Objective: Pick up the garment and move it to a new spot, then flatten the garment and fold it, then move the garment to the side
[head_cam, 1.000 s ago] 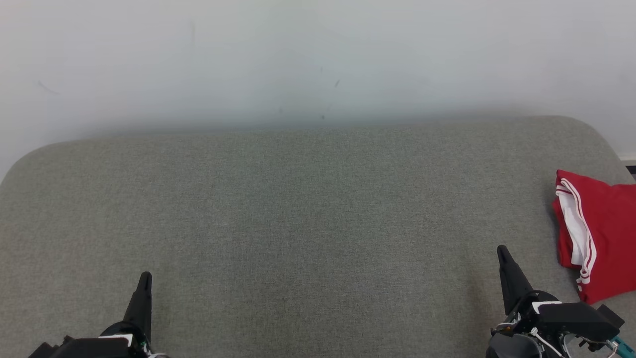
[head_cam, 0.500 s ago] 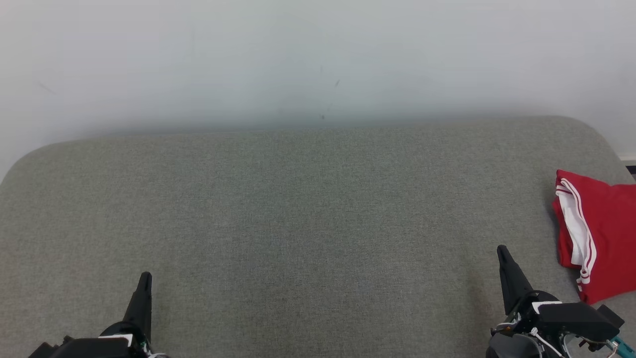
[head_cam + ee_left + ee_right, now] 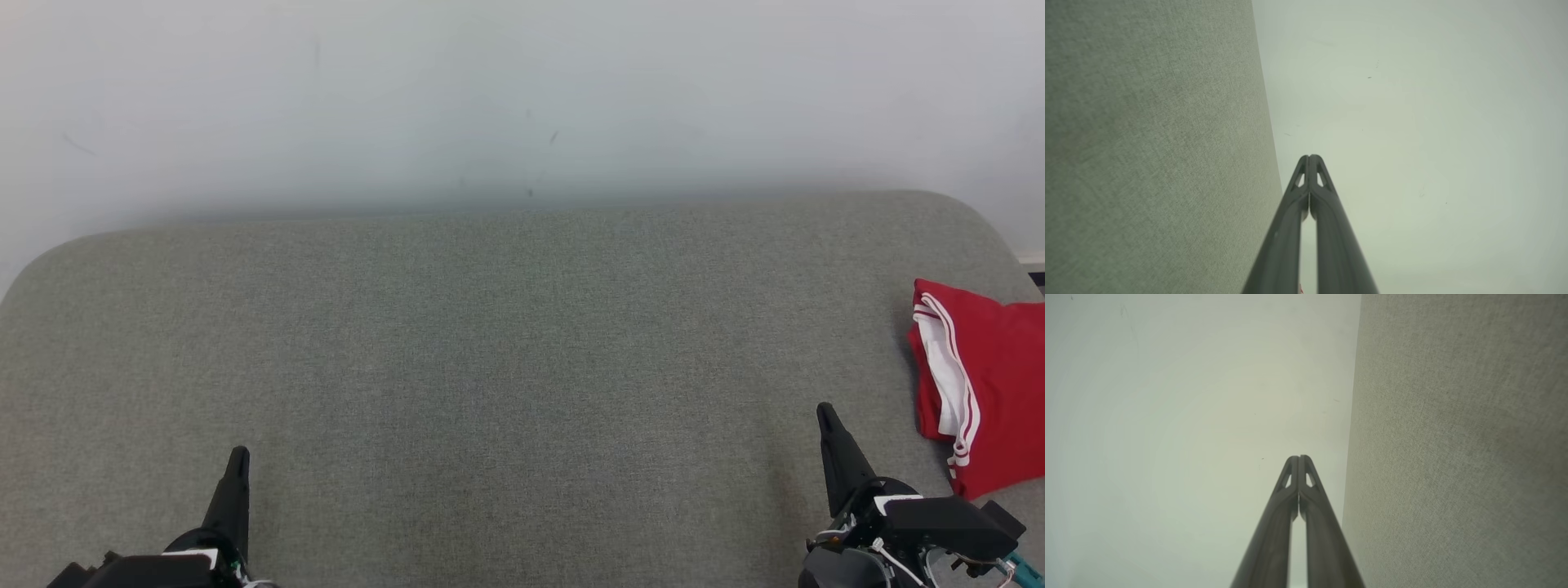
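The garment (image 3: 996,384), red with white stripes, is lying at about 3 o'clock in the head view, on the right margin of the grey desk (image 3: 506,351) and running off the picture's edge. Its layers are stacking into a compact bundle, so it is looking folded and parked aside, and I am judging the task's last step to be done or nearly so. The right hand (image 3: 826,412), at about 5 o'clock, is sitting near the garment but apart from it, touching no cloth. Its fingers (image 3: 1276,522) are pressing together to one point with nothing between them, as the right wrist view is making plain. The left hand (image 3: 238,453), at about 7 o'clock, is doing the same, tips meeting and carrying nothing. Both are pointing toward 12 o'clock at the wall (image 3: 522,98) from low by the near edge, probably because this is a resting pose, keeping the arms off the cloth.
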### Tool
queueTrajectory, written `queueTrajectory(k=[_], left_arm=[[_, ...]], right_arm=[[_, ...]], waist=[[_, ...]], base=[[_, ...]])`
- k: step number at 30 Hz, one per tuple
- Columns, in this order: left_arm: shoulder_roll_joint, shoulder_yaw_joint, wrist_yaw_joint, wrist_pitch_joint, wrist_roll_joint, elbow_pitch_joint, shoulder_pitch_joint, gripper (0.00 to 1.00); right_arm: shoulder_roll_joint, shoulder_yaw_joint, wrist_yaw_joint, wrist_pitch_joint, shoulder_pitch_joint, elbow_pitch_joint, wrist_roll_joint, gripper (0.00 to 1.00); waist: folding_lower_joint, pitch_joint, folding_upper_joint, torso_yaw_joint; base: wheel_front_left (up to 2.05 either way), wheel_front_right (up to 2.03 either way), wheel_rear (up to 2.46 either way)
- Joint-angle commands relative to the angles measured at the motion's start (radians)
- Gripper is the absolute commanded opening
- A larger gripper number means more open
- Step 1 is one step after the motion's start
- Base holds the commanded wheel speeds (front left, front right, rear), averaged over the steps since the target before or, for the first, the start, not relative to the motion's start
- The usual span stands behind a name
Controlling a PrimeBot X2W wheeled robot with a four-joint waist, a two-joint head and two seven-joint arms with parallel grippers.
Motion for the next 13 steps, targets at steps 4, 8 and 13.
queueTrajectory(k=[4, 8, 13], left_arm=[[0.004, 0.003, -0.001, 0.001, -0.005, -0.004, -0.008, 0.0], [0.004, 0.003, -0.001, 0.0, -0.005, -0.004, -0.008, 0.0], [0.004, 0.003, -0.001, 0.001, -0.005, -0.004, -0.008, 0.0]], right_arm=[[0.001, 0.0, -0.002, 0.003, 0.012, -0.003, 0.001, 0.0], [0.001, 0.0, -0.002, 0.003, 0.012, -0.003, 0.001, 0.0], [0.001, 0.0, -0.002, 0.003, 0.012, -0.003, 0.001, 0.0]], waist=[[0.0, 0.0, 0.0, 0.0], [0.0, 0.0, 0.0, 0.0], [0.0, 0.0, 0.0, 0.0]], base=[[0.0, 0.0, 0.0], [0.0, 0.0, 0.0], [0.0, 0.0, 0.0]])
